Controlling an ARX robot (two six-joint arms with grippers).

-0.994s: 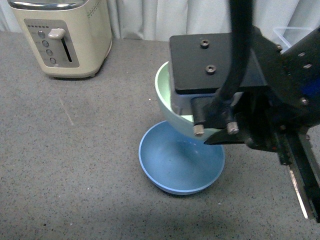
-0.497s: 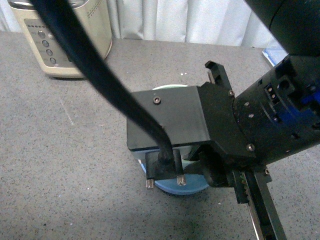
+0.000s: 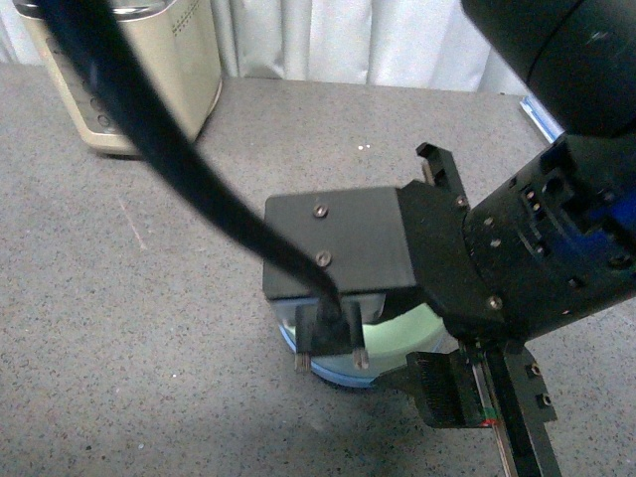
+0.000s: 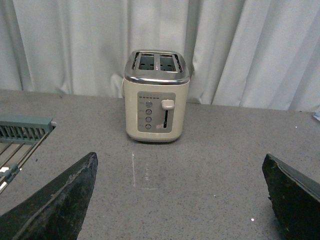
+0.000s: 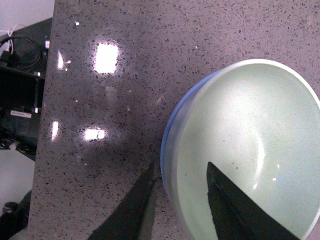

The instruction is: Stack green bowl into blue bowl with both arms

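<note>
Green bowl [image 5: 250, 150] sits nested inside the blue bowl [image 5: 170, 135], my right gripper [image 5: 180, 200] straddling its near rim with fingers apart, left gripper [image 4: 180, 200] spread wide and empty well back from the toaster [image 4: 156, 95]; stacking looks done, next I lift clear.

No text, brand, number or sign can be read in any of the views. The toaster [image 4: 157, 96] carries a short row of tiny marks above its four round buttons on the front panel, at about 12 o'clock from the top button in the left wrist view, but they are too small to make out. The buttons' own symbols are also illegible.
</note>
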